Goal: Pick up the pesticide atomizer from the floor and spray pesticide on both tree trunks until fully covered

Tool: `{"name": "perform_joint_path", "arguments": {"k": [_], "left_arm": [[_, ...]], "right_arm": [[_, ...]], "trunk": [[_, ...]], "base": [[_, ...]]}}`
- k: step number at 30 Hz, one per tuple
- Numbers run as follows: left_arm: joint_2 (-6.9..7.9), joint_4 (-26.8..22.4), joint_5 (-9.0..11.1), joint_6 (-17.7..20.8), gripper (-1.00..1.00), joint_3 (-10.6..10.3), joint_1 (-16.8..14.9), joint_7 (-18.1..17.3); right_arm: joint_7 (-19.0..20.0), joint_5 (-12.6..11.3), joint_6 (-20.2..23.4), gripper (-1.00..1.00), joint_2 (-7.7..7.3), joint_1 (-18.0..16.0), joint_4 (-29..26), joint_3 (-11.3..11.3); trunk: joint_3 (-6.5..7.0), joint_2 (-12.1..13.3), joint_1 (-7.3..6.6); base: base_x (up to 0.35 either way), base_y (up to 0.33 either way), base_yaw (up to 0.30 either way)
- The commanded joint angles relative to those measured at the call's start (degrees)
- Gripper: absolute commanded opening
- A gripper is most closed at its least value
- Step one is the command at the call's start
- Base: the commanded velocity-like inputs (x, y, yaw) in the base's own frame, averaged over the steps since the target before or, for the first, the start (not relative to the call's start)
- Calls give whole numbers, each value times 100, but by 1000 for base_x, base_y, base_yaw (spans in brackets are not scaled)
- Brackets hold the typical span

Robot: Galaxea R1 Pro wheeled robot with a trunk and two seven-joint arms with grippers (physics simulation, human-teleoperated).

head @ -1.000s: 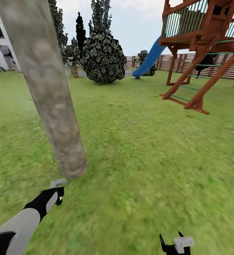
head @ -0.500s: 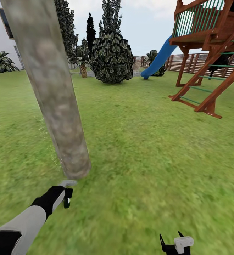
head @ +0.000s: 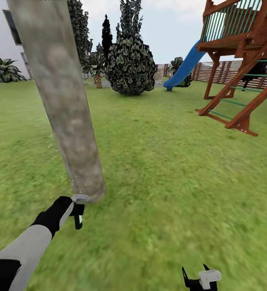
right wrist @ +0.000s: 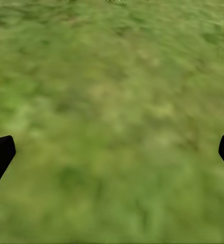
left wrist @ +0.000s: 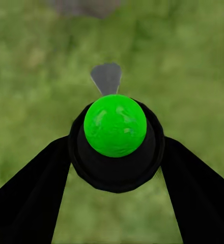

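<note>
The pesticide atomizer (left wrist: 114, 127) has a bright green round cap, a black body and a grey nozzle, and my left gripper (left wrist: 114, 152) is shut on it. In the head view the left gripper (head: 73, 213) holds the atomizer (head: 80, 204) just above the grass floor (head: 170, 182). Its grey nozzle sits close against the foot of a thick beige-grey tree trunk (head: 66, 105). I cannot make out any pesticide cloud. My right gripper (head: 196, 278) hangs low at the front right, and in its wrist view the right gripper (right wrist: 112, 152) is open over bare grass.
A round dark green bushy tree (head: 129, 66) and taller dark trees stand at the back. A wooden playset (head: 246, 60) with a blue slide (head: 184, 66) stands at the right, before a slatted fence (head: 226, 70). A white house (head: 6, 40) is at the far left.
The view has panned left, shifting the scene rightwards. My left arm has reached forward, bringing the atomizer's nozzle up to the trunk's foot. The right gripper has kept still.
</note>
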Motion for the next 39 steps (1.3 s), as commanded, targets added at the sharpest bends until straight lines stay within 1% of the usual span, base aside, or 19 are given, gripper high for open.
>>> {"name": "perform_joint_path", "arguments": {"k": [1,3,6,9,12,13,15,17,20,21,23,24,28,29,31,33,35,37,39], "left_arm": [[13,-37,-7,22,-100,6,10,-6],[68,-64,-6,37,-100,30,16,-8],[355,-72,31,42,-100,61,31,-17],[437,-73,119,42,-100,54,37,-17],[331,-151,134,62,-100,31,3,-16],[237,-257,132,124,-100,26,-4,-12],[-75,-761,89,616,-100,17,-8,4],[-162,-1248,84,1091,-100,15,15,8],[-110,-1616,62,1371,-100,30,11,9],[-62,-1631,51,1383,-100,35,9,10],[150,-1643,73,1393,-100,37,7,9],[171,-1647,64,1399,-100,26,5,9],[-71,-1999,66,1727,-100,0,-35,32],[-216,-2177,59,1774,-100,-2,-62,40],[-291,-2256,49,1802,-100,-3,-122,43],[-240,-2268,42,1809,-100,7,-136,44],[-3,-2278,52,1820,-100,27,-142,41],[138,-2279,50,1825,-100,28,-141,34],[118,-2285,62,1826,-100,5,-135,28]], "right_arm": [[0,2,0,100,0,-1,0,0],[0,5,0,100,0,0,0,0],[0,6,0,100,0,-1,0,0],[0,3,0,100,0,1,0,0],[0,3,0,100,0,-1,0,0],[0,5,0,100,0,-1,0,0],[0,6,0,100,0,-1,0,0],[0,4,0,100,0,-1,0,0],[0,5,0,100,0,-1,0,0],[0,5,0,100,0,-1,0,0],[0,6,0,100,0,-1,0,0],[0,6,0,100,0,0,0,0],[0,6,0,100,0,0,0,0],[0,5,0,100,0,0,0,0],[0,4,0,100,0,-1,0,0],[0,4,0,100,0,1,0,0],[0,6,0,100,0,2,0,0],[0,3,0,100,0,-1,0,0],[0,6,0,100,0,-1,0,0]], "trunk": [[0,0,0],[0,0,0],[0,0,0],[0,0,0],[0,0,0],[0,0,0],[0,0,0],[0,0,0],[0,0,0],[0,0,0],[0,0,0],[0,0,0],[0,0,0],[0,0,0],[0,0,0],[0,0,0],[0,0,0],[0,0,0],[0,0,0]], "base": [[0,0,269],[0,0,274],[0,0,277],[0,0,278],[0,0,195],[0,0,54],[0,0,16],[0,0,4],[-5,0,0],[-147,0,0],[-243,0,0],[-93,0,0],[-17,0,0],[-2,0,0],[0,0,0],[0,0,0],[0,0,-62],[0,0,-222],[-3,0,-97]]}}
